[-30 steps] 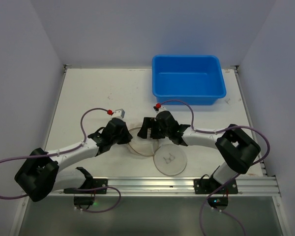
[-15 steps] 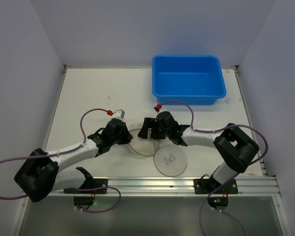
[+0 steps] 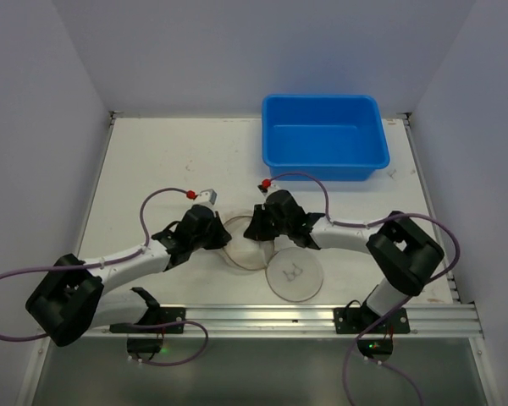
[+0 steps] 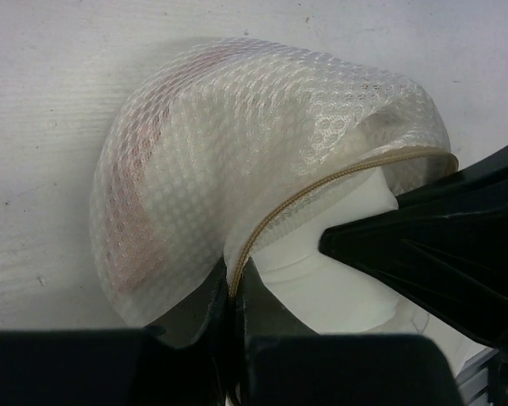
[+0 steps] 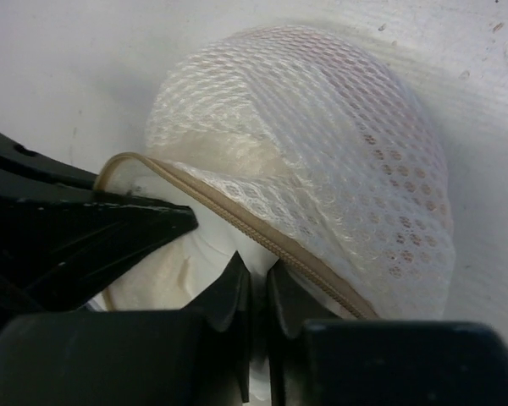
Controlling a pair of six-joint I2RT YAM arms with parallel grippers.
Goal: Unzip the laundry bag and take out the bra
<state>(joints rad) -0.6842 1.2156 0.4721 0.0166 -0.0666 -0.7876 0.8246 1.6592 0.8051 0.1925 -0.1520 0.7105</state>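
Top external view shows the bag (image 3: 240, 248) lying on the table (image 3: 169, 161) near the middle, between the two arms. Its round flat top (image 3: 294, 272), with a small bra outline on it, lies flat just to the near right of it. A blue tub (image 3: 323, 135) stands well apart at the far right.

The left gripper (image 3: 221, 234) meets the bag's left edge and the right gripper (image 3: 253, 230) its far right edge.

From the left wrist, the left fingers are pressed together on the tan zipper band (image 4: 322, 178), pinching the bag's rim. The mesh rises in a dome beyond them. Under the open rim sits smooth white padding that looks like the bra (image 4: 368, 199), and the right gripper's black tip touches it.

From the right wrist, the right fingers stand almost together, nipping white cloth just inside the band. It looks like the bra, though the frames do not make that certain.
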